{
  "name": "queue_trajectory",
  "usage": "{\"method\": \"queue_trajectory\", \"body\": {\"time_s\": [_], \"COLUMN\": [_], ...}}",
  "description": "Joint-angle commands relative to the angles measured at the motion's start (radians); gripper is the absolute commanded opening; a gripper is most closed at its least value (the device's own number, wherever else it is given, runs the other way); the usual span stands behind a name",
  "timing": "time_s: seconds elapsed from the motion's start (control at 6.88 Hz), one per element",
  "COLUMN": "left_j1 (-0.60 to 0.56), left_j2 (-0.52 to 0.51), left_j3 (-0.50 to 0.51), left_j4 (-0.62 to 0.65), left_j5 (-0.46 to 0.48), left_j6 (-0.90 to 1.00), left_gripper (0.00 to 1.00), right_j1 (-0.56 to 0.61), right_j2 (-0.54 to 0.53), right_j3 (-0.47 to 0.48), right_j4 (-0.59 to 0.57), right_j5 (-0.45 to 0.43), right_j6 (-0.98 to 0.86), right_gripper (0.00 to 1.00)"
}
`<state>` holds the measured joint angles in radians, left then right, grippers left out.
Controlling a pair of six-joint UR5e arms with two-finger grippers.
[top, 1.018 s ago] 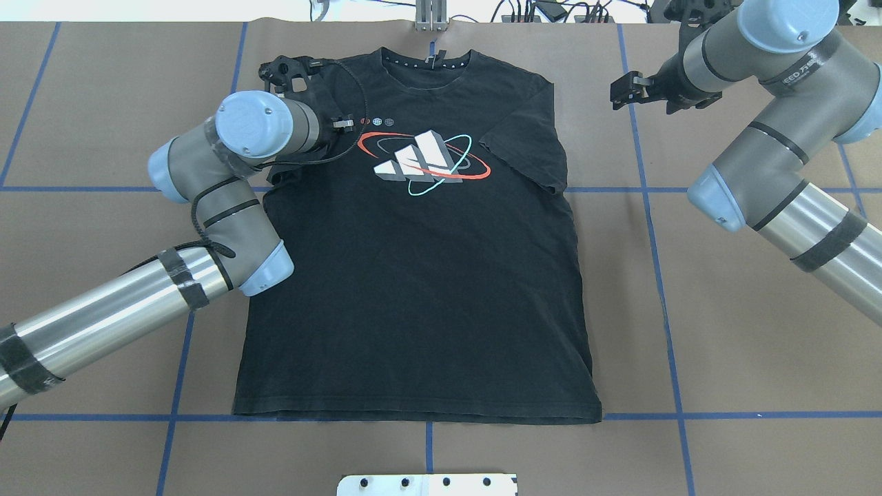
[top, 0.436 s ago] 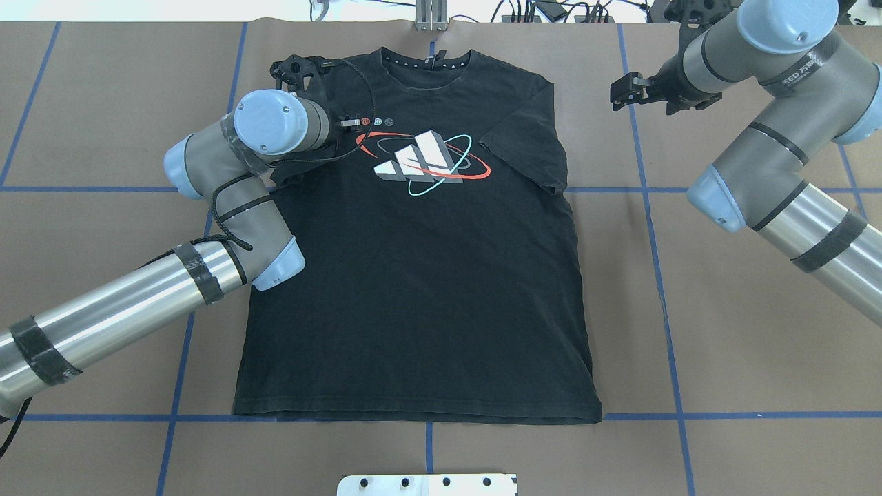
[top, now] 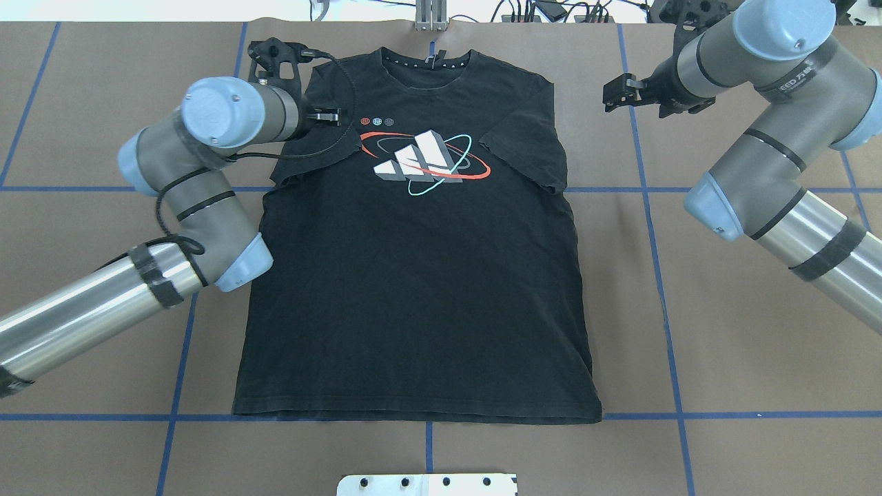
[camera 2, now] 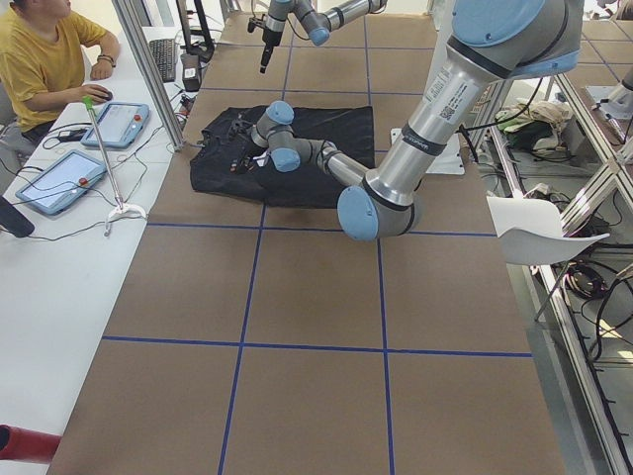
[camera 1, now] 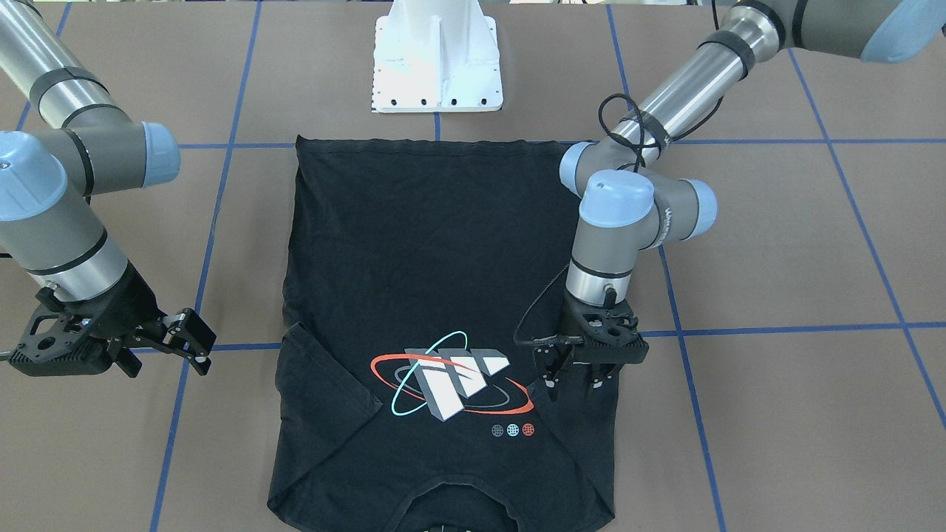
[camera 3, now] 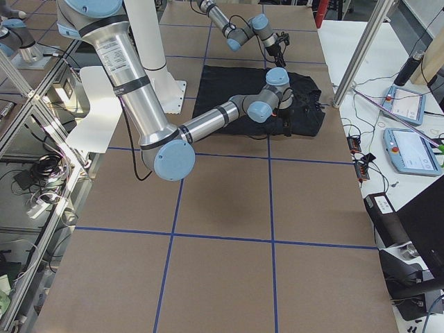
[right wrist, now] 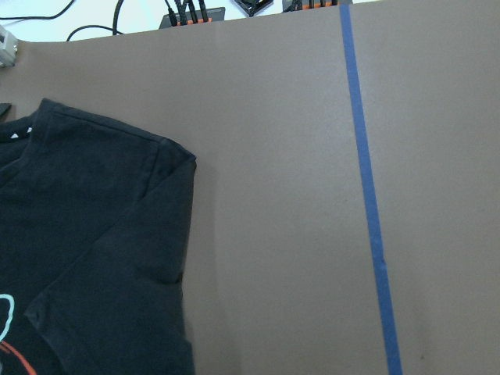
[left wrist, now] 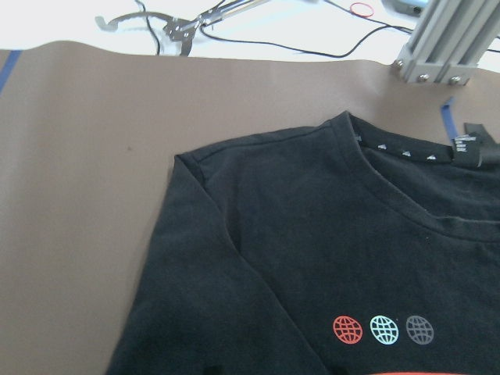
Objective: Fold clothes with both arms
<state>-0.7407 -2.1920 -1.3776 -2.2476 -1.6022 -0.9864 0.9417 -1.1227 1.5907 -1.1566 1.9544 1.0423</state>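
Observation:
The black T-shirt [top: 413,289] lies flat on the brown table, graphic [top: 422,157] up, collar [top: 427,65] at the far edge and both sleeves turned in over the body. My left gripper [camera 1: 573,386] hangs just above the shirt's left shoulder, fingers pointing down, open and holding nothing. The left arm [top: 227,117] covers that spot from overhead. In the left wrist view the shoulder and collar of the shirt [left wrist: 312,258] show. My right gripper [top: 612,93] [camera 1: 194,341] hovers open off the shirt, beside its right shoulder. The right wrist view shows the folded sleeve [right wrist: 117,258].
The white pedestal base [camera 1: 437,66] stands at the near edge by the hem. An aluminium post [top: 431,17] and cables sit just past the collar. Blue tape lines [top: 654,275] grid the table. A person [camera 2: 45,59] sits at a side desk with tablets.
My left arm rose a little and its gripper opened, still over the shirt's shoulder. The right gripper edged slightly left. The shirt has not moved.

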Motion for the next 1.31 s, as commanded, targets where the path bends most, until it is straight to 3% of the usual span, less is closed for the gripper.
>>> {"method": "queue_trajectory", "body": {"time_s": [0.0,0.29,0.73,1.02,1.16], "left_j1": [-0.002,0.02,0.212,0.372,0.453], "left_j2": [0.17,0.308,0.574,0.748,0.791], "left_j3": [-0.246,-0.392,-0.628,-0.63,-0.627], "left_j4": [0.002,-0.007,-0.035,-0.226,-0.246], "left_j5": [-0.064,-0.163,-0.139,-0.046,0.022], "left_j6": [0.046,0.02,-0.189,-0.302,-0.377], "left_gripper": [1.0,1.0,1.0,1.0,1.0], "right_j1": [-0.116,-0.321,-0.689,-0.84,-0.859], "right_j2": [-0.11,-0.265,-0.475,-0.549,-0.557], "right_j3": [0.195,0.387,0.582,0.649,0.672], "right_j4": [-0.011,-0.011,-0.012,-0.012,-0.047], "right_j5": [-0.081,-0.261,-0.545,-0.65,-0.658], "right_j6": [0.135,0.29,0.509,0.597,0.611], "right_gripper": [1.0,1.0,1.0,1.0,1.0]}}
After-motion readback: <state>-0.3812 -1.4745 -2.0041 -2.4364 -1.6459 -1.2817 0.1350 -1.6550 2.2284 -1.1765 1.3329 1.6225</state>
